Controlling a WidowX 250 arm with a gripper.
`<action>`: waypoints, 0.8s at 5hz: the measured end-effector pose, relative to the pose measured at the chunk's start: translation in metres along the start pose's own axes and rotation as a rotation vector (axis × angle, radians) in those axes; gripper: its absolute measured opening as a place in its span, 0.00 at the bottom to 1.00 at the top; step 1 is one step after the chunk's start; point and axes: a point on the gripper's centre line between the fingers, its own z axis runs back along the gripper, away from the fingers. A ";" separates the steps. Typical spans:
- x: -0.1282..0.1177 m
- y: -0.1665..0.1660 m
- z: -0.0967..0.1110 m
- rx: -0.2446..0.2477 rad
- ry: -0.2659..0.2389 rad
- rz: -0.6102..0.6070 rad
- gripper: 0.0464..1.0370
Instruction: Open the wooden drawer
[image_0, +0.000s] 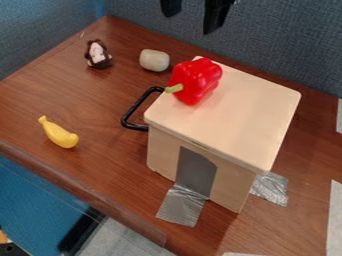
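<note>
Restraining the pale wooden drawer unit (224, 115) is evidently the purpose of the silver tape (180, 207), which runs from its side wall onto the brown wooden table (73, 97); a pull should then move the drawer, not the housing. In the camera view, the unit stands upright, right of centre, and its drawer appears shut. The bent black handle (137, 104) projects from the left face, offering a hooking point with free access from outside. The black two-finger claw (191, 23) hangs at the top edge, fingers apart, gripping nothing; this suits a descent onto the handle. The glossy red toy pepper (196, 81) rests on the lid above the handle side and could be nudged by a low approach. The curved yellow toy banana (60, 134) lies well apart, probably outside the drawer's travel.
</note>
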 end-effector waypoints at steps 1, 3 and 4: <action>-0.002 0.000 -0.010 -0.005 0.033 0.003 0.96; -0.018 0.037 -0.016 -0.039 0.057 0.133 0.96; -0.030 0.059 -0.015 -0.046 0.044 0.192 0.96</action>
